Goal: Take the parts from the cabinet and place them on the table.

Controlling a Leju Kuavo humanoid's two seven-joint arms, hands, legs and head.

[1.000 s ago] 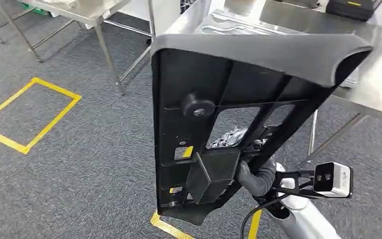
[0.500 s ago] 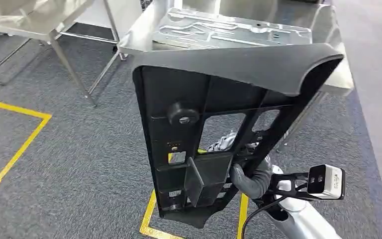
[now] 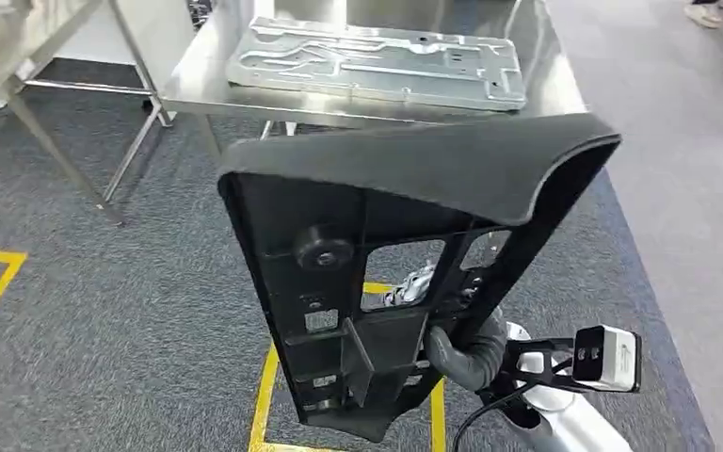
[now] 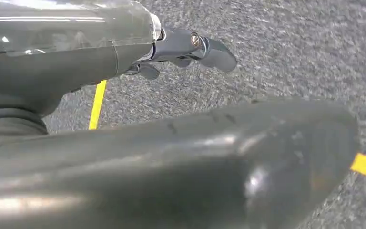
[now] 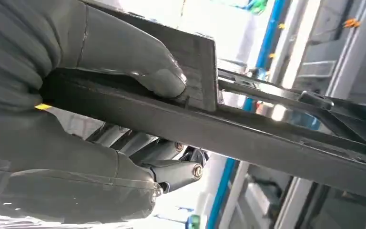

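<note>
R hand (image 3: 461,353) clenched on lower edge of black plastic part (image 3: 405,235), thumb (image 5: 124,52) pressing a rib; part held upright over carpet, near steel surface (image 3: 565,89). L hand (image 4: 190,47): fingers apart, holding nothing.

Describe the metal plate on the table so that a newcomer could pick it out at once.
Look at the steel table beyond the black part that the right hand holds. The metal plate lies flat on it: long, silver, stamped with ridges, unlike the smooth tabletop.
</note>
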